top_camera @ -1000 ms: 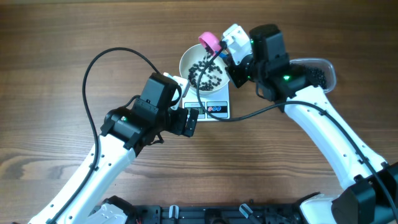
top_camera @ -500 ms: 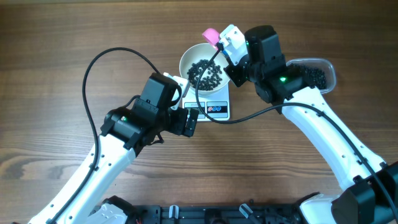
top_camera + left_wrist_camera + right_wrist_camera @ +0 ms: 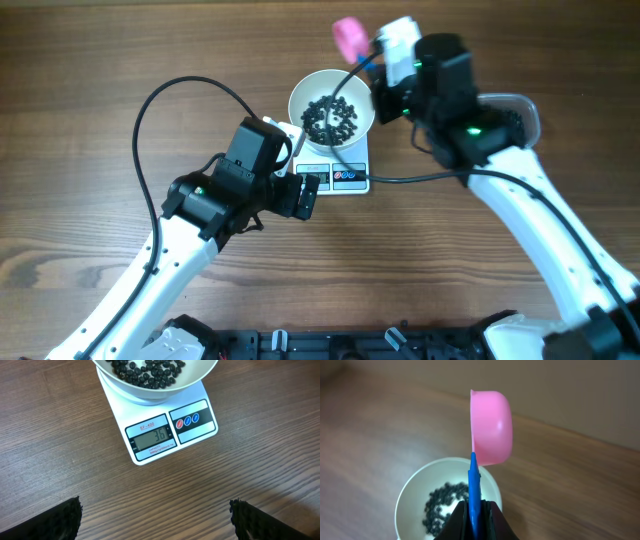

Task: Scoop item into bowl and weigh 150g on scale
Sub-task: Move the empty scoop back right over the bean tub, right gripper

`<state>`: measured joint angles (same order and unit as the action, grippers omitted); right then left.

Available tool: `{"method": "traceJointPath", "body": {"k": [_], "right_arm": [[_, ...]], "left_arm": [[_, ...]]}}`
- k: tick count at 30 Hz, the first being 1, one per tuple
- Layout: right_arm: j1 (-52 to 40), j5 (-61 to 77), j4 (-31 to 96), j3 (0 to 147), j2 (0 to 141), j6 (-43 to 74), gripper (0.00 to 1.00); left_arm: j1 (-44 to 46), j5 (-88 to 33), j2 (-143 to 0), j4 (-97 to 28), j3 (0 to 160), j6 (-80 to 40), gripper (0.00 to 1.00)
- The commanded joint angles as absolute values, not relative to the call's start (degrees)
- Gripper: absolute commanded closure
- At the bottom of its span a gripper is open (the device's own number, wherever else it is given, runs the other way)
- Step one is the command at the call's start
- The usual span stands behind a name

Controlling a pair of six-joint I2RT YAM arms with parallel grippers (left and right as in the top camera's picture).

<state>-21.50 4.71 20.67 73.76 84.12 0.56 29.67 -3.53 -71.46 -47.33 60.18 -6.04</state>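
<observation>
The white bowl (image 3: 300, 98) stands on the white scale (image 3: 335, 174), with a dark heap of the item (image 3: 330, 118) inside. The scale (image 3: 165, 430) shows 36 on its display. My right gripper (image 3: 378, 58) is shut on the blue handle (image 3: 474, 485) of a pink scoop (image 3: 492, 427). The scoop (image 3: 348, 37) hangs tipped on its side beyond the bowl's far rim; its inside is turned away. My left gripper (image 3: 156, 519) stands open over bare wood just in front of the scale, with nothing between its fingers (image 3: 60, 520).
A clear tub (image 3: 512, 118) holding more of the dark pieces sits right of the scale, mostly hidden under my right arm. A black cable (image 3: 160, 110) loops over the table at the left. The right arm's cable crosses above the bowl.
My right gripper has lifted the pink scoop off the bowl's rim and carried it toward the table's far side. The left arm has not moved.
</observation>
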Motion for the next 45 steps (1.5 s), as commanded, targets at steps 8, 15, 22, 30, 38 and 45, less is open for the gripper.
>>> {"method": "traceJointPath", "body": {"k": [8,15,22,30,38,45], "right_arm": [[-1.8,5.0,38.7,75.4,77.8,7.7,0.96],[9.7,3.4,46.0,75.4,78.2,7.5,0.96],[13.2,1.5,48.1,75.3,80.2,7.4,0.96],[13.2,1.5,49.5,75.3,86.5,7.4,0.96],[13.1,8.2,48.8,75.3,91.8,1.3,0.96],[13.1,5.8,48.7,75.3,95.1,0.6,0.96]], "left_arm": [[29.5,-4.0,-71.0,-47.4,61.3,-4.7,0.00],[29.5,-4.0,-71.0,-47.4,61.3,-4.7,0.00],[29.5,-4.0,-71.0,-47.4,61.3,-4.7,0.00],[29.5,-4.0,-71.0,-47.4,61.3,-4.7,0.00],[29.5,-4.0,-71.0,-47.4,61.3,-4.7,0.00],[29.5,-4.0,-71.0,-47.4,61.3,-4.7,0.00]]}}
